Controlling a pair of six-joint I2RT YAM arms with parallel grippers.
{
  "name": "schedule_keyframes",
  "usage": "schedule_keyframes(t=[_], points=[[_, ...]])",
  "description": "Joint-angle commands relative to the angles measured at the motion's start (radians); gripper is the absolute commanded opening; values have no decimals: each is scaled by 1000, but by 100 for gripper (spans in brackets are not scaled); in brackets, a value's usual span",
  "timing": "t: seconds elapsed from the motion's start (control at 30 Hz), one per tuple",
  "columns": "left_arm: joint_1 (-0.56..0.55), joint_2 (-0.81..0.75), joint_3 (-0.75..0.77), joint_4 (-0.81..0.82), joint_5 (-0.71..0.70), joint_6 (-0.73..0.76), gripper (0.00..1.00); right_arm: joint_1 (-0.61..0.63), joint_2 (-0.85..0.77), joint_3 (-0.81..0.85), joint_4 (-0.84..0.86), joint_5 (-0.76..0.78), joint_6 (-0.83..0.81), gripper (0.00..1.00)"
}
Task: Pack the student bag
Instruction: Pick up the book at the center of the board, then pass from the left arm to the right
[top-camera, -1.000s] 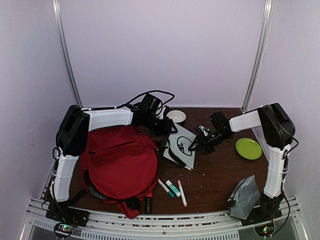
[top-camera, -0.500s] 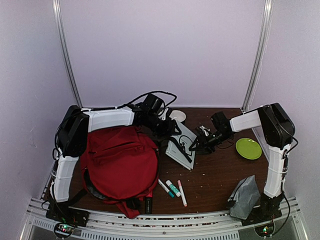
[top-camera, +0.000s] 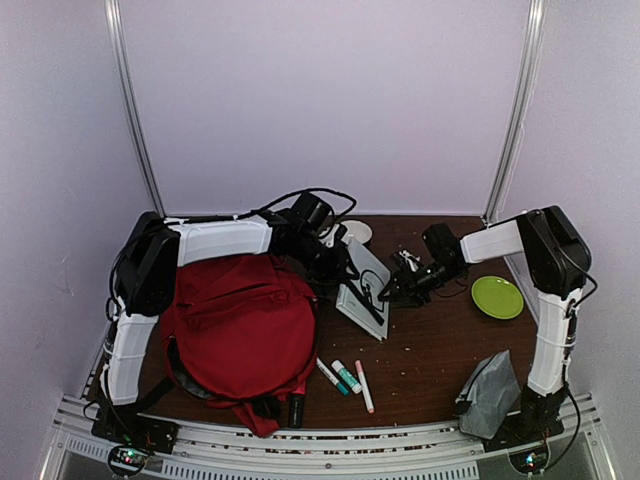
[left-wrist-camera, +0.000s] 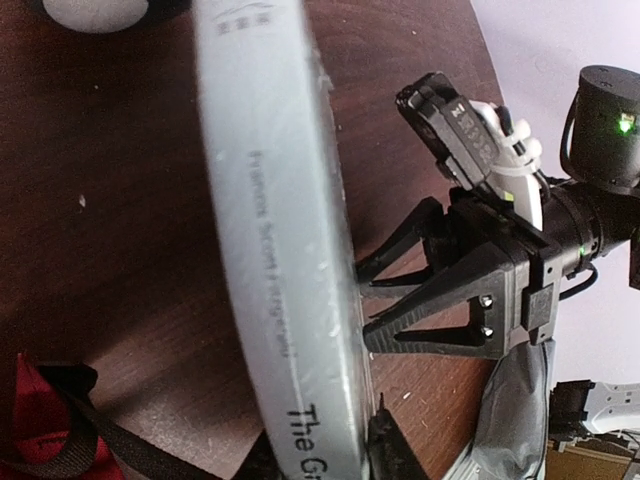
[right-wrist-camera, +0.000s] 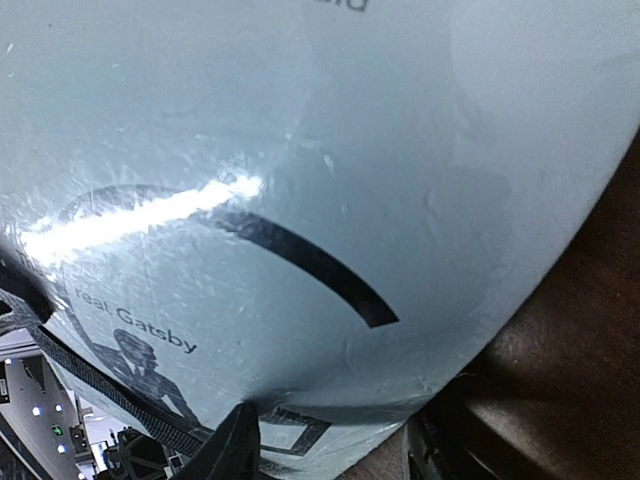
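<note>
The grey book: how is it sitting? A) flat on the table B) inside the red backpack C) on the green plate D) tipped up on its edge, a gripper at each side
D: the book stands tilted on its edge, with the left gripper at one side and the right gripper open at its cover.

My dark brown wooden table is carrying the big red fabric backpack, three marker pens beside it, a round green plate, a crumpled grey pouch, a white bowl and a tilting grey paperback book.
</note>
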Motion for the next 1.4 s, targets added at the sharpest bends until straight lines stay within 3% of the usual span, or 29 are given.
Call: schedule_keyframes(t=[0.0, 0.3, 0.53, 0.77, 1.0, 1.3, 1.37], points=[[-49, -43, 0, 157, 97, 18, 21, 9, -84, -5, 15, 60, -69, 49], [-41, -186, -129, 450, 71, 62, 13, -40, -354, -35, -49, 117, -182, 51], [-25, -279, -282, 809, 11, -2, 12, -83, -578, -90, -12, 109, -219, 68], [-26, -271, -343, 1050, -42, -89, 11, -106, -624, -107, -35, 179, -227, 70], [-25, -262, -464, 1286, -109, -185, 10, -166, -559, -238, 131, 94, -115, 74], [-25, -237, -549, 1469, -130, -281, 10, -162, -359, -315, 683, -165, 285, 78], [-25, -235, -560, 1487, -134, -288, 10, -153, -341, -324, 733, -178, 325, 78]])
